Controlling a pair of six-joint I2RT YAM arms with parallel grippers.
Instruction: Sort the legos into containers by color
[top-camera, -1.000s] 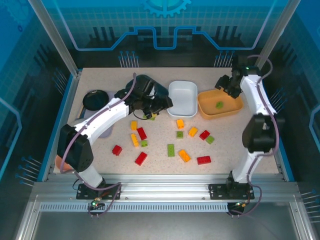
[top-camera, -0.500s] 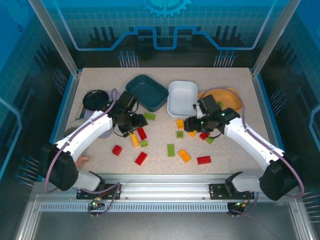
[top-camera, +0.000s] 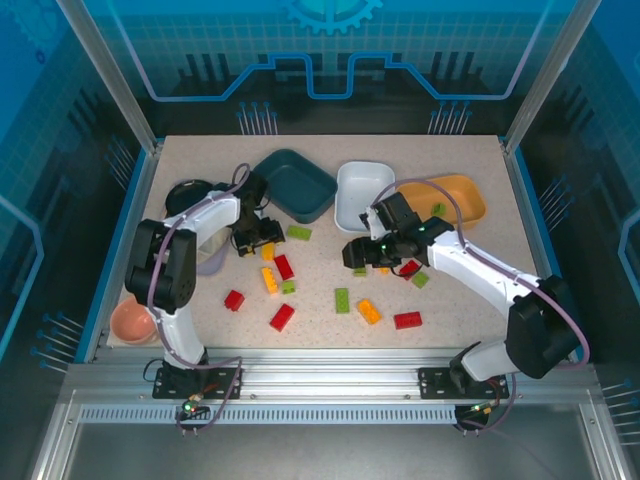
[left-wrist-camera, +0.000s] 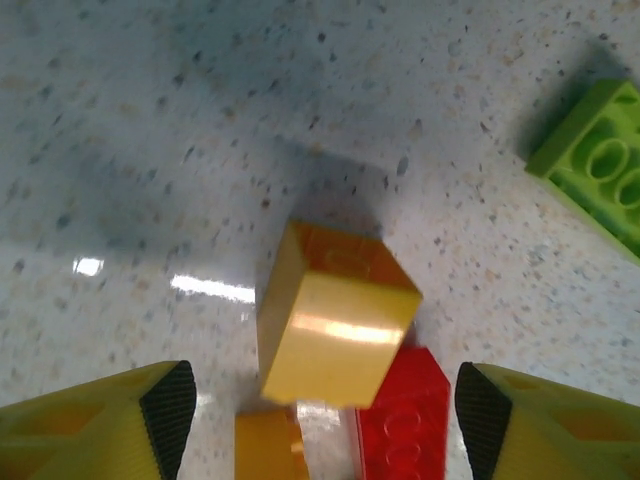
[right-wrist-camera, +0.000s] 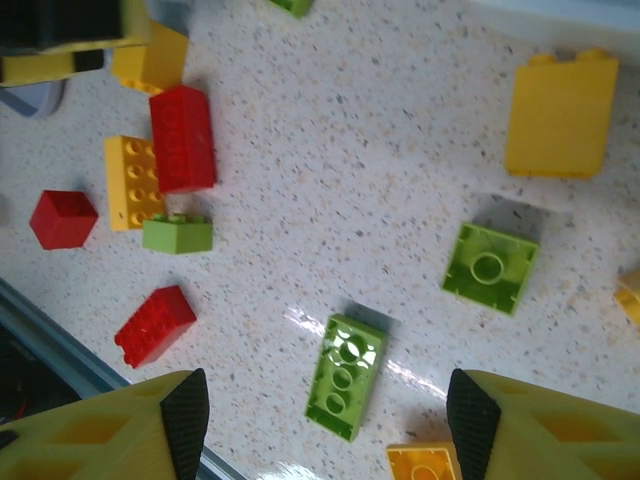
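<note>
plainly early days. the left gripper (left-wrist-camera: 325, 405) stands spread and empty, a yellow brick (left-wrist-camera: 335, 325) just ahead at twelve o'clock and a red brick (left-wrist-camera: 405, 420) beside that at five. the right gripper (right-wrist-camera: 322, 410) is likewise spread, holding nothing, above a long green brick (right-wrist-camera: 345, 375). outward, the orange tray (top-camera: 465, 190) holds one green lego (top-camera: 438, 209). the dark teal tray (top-camera: 295, 185) and white tray (top-camera: 363, 195) look bare. over a dozen legos lie loose on the table (top-camera: 450, 300).

The green brick (left-wrist-camera: 598, 160) (upper right) and red brick (left-wrist-camera: 405, 425) are cut off.
</note>
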